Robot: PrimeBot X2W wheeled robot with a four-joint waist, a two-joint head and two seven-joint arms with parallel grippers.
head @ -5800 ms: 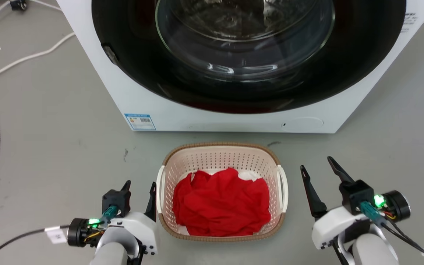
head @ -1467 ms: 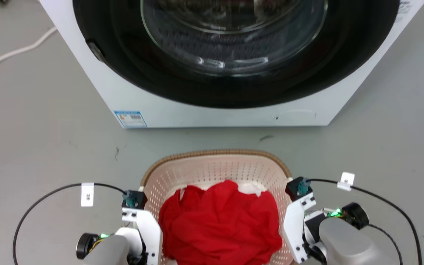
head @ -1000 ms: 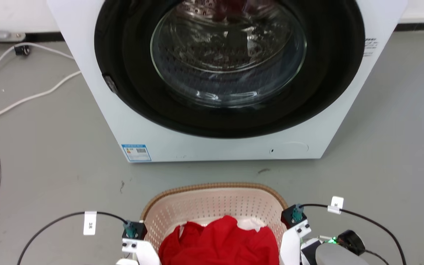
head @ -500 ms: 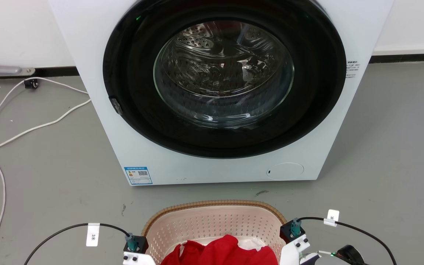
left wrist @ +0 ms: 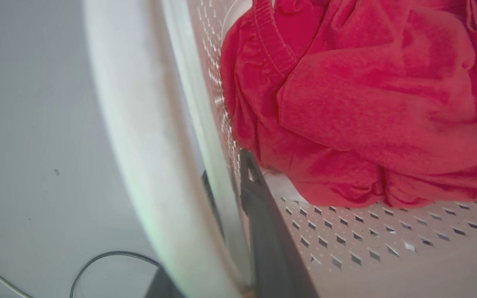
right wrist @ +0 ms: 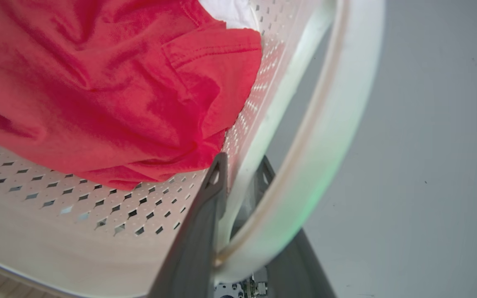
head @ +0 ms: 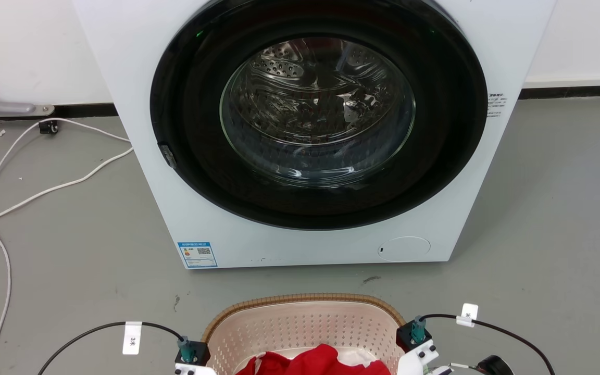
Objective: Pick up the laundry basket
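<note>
**Operator:** Where is the laundry basket right now?

**Spotter:** Your head camera shows you its far half, with the brown woven-look rim curving round the pale perforated wall. A red garment is heaped inside the basket. The washing machine stands on the grey floor just beyond the basket's far rim, its round glass door shut. A white cable trails over the floor well off to the basket's far left.

**Operator:** And my grippers?

**Spotter:** Your left gripper straddles the basket's left wall. One dark finger lies inside the basket against the perforations, just beside the red garment. The other runs outside, between that wall and the basket's white left handle. The two fingers are drawn close and pinch the wall between them. Your right gripper does the same on the basket's right wall. Its inner finger lies on the perforated plastic and its outer finger sits between the wall and the right handle, so it too is squeezed onto the wall. A white cloth peeks out from under the garment deeper inside the basket.

**Operator:** Is it off the floor?

**Spotter:** You cannot tell, because the basket's base is hidden.
</note>
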